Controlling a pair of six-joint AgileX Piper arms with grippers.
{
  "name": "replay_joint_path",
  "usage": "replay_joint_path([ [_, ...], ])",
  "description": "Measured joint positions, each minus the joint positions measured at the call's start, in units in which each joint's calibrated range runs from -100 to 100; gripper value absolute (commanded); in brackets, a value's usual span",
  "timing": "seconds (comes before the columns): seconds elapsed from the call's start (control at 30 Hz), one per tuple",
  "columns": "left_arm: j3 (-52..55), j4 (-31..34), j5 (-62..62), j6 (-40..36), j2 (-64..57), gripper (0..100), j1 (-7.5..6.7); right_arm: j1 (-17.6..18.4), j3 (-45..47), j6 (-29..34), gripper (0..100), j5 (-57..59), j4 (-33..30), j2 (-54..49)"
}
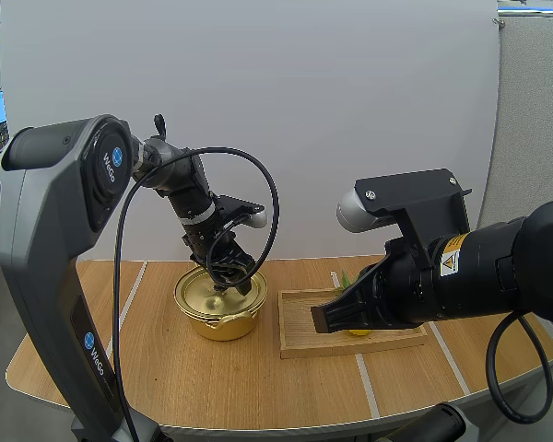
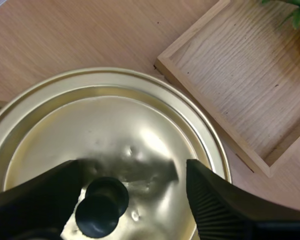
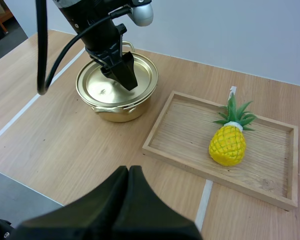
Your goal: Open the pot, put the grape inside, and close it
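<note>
A gold pot stands on the table with its lid on. My left gripper hangs just over the lid, open, and its fingers straddle the black knob, which lies nearer one finger. From the right wrist view the left gripper is down on the pot. A yellow toy pineapple with green leaves lies in the wooden tray; I see no grapes. My right gripper is shut on nothing and hovers at the tray's near left corner.
The wooden tray sits just right of the pot, a small gap between them. My right arm covers most of the pineapple in the high view. Bare wooden table lies in front of the pot and to its left.
</note>
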Motion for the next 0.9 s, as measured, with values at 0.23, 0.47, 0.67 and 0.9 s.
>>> replay_joint_path([
  [0.23, -0.6, -0.2, 4.6, -2.0, -2.3, 100, 0.0, 0.0, 0.0, 0.0, 0, 0.0, 0.0, 0.0],
  [0.47, -3.8, -0.1, 11.2, -2.5, -9.7, 100, -0.07, 0.0, 0.0, 0.0, 0, 0.0, 0.0, 0.0],
  [0.67, -7.7, 1.3, 14.3, -3.7, -20.8, 100, -0.07, 0.0, 0.0, 0.0, 0, 0.0, 0.0, 0.0],
  [0.9, -9.5, 5.1, 14.6, -4.6, -29.8, 100, -0.07, 0.0, 0.0, 0.0, 0, 0.0, 0.0, 0.0],
])
